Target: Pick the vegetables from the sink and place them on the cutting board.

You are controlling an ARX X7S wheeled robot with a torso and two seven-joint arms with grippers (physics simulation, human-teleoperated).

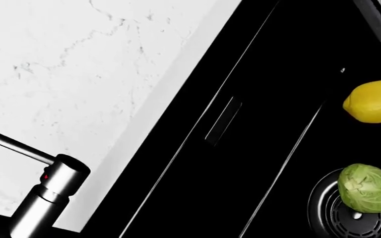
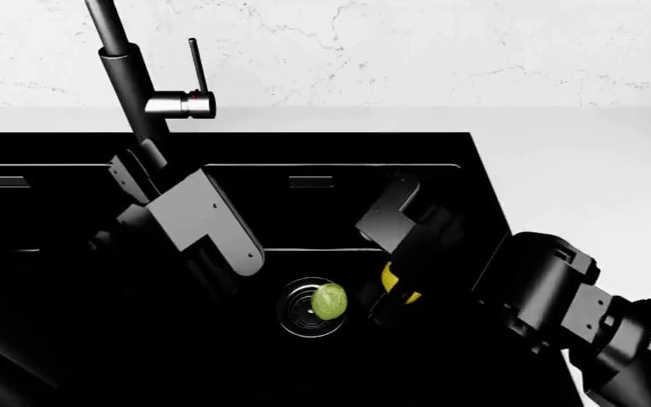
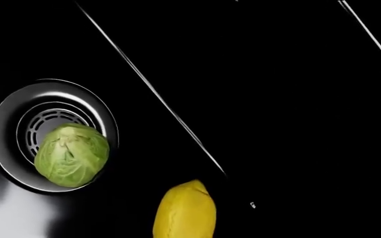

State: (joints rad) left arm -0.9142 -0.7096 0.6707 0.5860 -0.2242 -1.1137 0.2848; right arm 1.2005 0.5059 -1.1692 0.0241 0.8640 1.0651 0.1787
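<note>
Both arms reach down into the sink (image 2: 495, 195). From left: the left hand (image 2: 207, 254) hangs short of the drain (image 2: 294, 309), its opening not discernible. The cabbage (image 2: 329, 301) sits on that drain. The lemon (image 2: 397, 288) lies just beside it, under the right hand (image 2: 399, 284), closer to that hand; grip hidden, long axis unclear.

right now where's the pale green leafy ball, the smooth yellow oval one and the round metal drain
pale green leafy ball (image 3: 71, 154), right wrist view, centre of its leaves
smooth yellow oval vegetable (image 1: 374, 101), left wrist view, middle of its skin
round metal drain (image 3: 5, 116), right wrist view, bare rim
</note>
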